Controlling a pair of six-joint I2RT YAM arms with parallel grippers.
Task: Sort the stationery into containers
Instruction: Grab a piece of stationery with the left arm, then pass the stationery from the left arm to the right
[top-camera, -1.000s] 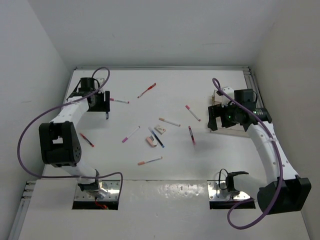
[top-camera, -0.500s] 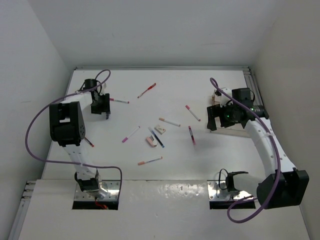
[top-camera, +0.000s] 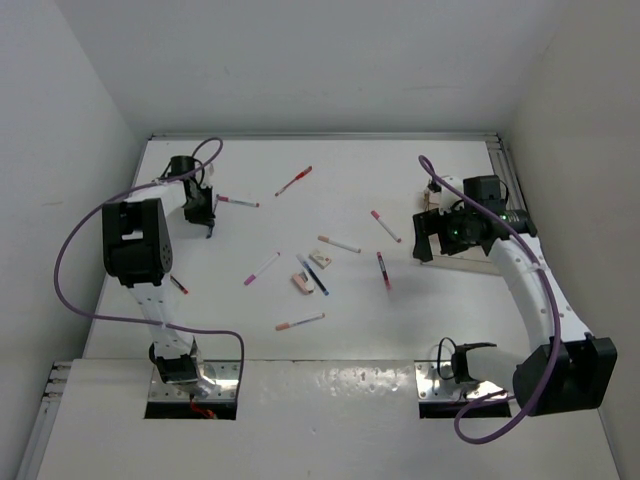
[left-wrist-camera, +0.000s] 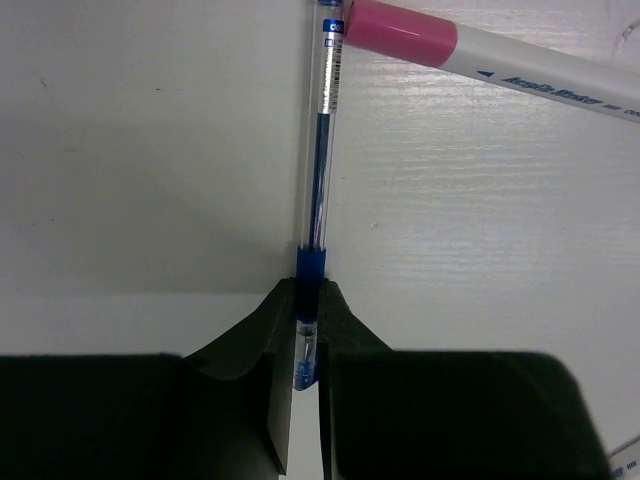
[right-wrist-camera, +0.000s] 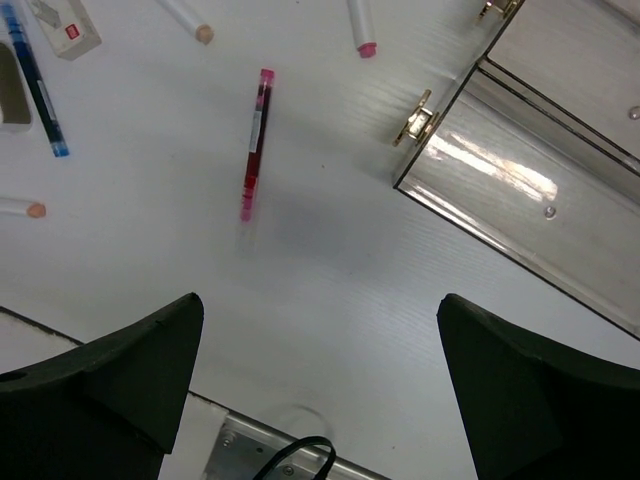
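My left gripper (left-wrist-camera: 308, 300) is shut on the tip end of a blue pen (left-wrist-camera: 318, 170) with a clear barrel, which lies on the white table and points away from the jaws. A white pen with a pink cap (left-wrist-camera: 480, 55) lies just past its far end. In the top view this gripper (top-camera: 206, 216) is at the far left of the table. My right gripper (right-wrist-camera: 320, 300) hangs open and holds nothing, above bare table beside the clear box (right-wrist-camera: 540, 170). A red pen (right-wrist-camera: 255, 145) lies ahead of it.
Several pens and two erasers (top-camera: 321, 259) (top-camera: 302, 283) lie scattered mid-table, among them a dark blue pen (top-camera: 312, 274) and a red pen (top-camera: 294, 181) at the back. Another red pen (top-camera: 173, 280) lies beside the left arm. White walls enclose the table on three sides.
My left gripper has closed on the blue pen, and the left arm's elbow has swung down and toward the back. The right arm has barely moved.
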